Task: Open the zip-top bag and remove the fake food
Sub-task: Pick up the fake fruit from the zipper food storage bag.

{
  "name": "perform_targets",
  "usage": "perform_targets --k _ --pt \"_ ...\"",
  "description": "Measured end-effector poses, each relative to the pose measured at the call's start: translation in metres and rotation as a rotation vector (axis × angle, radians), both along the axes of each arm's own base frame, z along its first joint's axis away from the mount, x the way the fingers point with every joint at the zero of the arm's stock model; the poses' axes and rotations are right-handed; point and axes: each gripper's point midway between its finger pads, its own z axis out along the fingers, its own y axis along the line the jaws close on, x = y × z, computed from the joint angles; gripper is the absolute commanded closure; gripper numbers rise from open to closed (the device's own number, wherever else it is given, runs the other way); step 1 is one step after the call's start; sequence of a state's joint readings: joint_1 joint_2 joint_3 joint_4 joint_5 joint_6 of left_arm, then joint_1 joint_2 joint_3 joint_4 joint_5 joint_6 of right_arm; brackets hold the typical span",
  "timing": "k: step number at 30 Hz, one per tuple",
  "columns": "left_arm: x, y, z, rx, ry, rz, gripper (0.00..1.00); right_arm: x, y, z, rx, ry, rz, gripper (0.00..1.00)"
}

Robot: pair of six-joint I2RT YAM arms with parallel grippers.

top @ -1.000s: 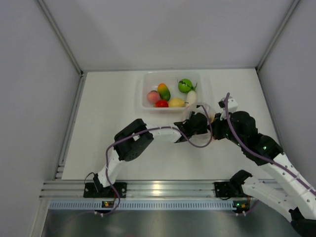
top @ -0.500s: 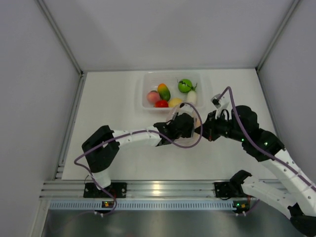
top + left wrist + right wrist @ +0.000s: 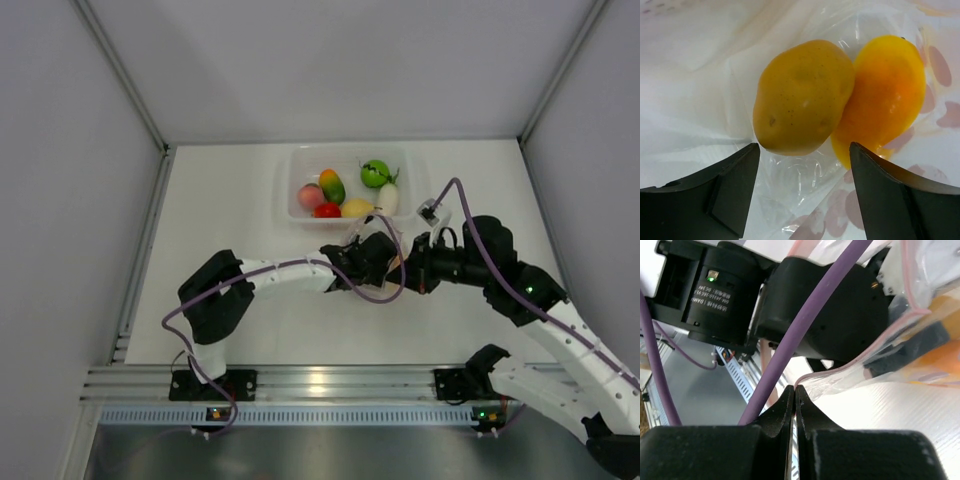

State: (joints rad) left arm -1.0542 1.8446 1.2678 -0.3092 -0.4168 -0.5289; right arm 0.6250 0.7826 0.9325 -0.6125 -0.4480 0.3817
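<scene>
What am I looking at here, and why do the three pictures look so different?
Two robot arms are bolted to a white table. One picture looks down from overhead; the other two come from small cameras on each wrist. The right gripper, black fingers shut, pinches the pink-edged rim of the zip-top bag. The left gripper is open, its fingers either side of two fake food pieces, a yellow-brown one and an orange one, lying in clear plastic. Farther back, a clear tub holds more toy fruit.
</scene>
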Motion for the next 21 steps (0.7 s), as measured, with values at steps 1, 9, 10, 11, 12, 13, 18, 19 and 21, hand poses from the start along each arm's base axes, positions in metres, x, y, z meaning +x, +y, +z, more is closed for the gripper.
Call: perform_targets --k 1,9,10,11,12,13,18,19,21 --pt "0.003 -0.003 0.0 0.001 -0.006 0.004 0.2 -0.001 0.0 -0.001 0.005 0.002 0.006 1.0" --pt "0.023 -0.026 -0.001 -0.001 -0.036 -0.012 0.21 -0.013 0.0 -0.008 0.034 0.019 0.049 1.0" --pt "0.024 -0.027 -0.001 -0.005 -0.04 -0.014 0.26 -0.015 0.001 -0.009 0.038 0.019 0.056 1.0" --pt "0.026 -0.028 -0.002 -0.006 -0.045 -0.016 0.28 -0.016 0.001 -0.009 0.04 0.022 0.062 1.0" --pt "0.027 -0.029 -0.003 -0.007 -0.047 -0.019 0.28 -0.017 0.001 -0.01 0.041 0.022 0.065 1.0" --pt "0.027 -0.03 -0.003 -0.008 -0.048 -0.021 0.28 -0.017 0.0 -0.01 0.038 0.022 0.063 1.0" --pt "0.029 -0.025 -0.008 -0.037 -0.048 0.001 0.29 -0.007 -0.007 -0.016 -0.005 0.01 -0.003 1.0" --pt "0.027 -0.019 -0.012 -0.039 -0.045 0.011 0.29 -0.004 -0.01 -0.017 -0.019 0.004 -0.024 1.0" --pt "0.022 -0.008 -0.014 -0.03 -0.041 0.021 0.28 -0.001 -0.013 -0.014 -0.032 -0.012 -0.046 1.0"
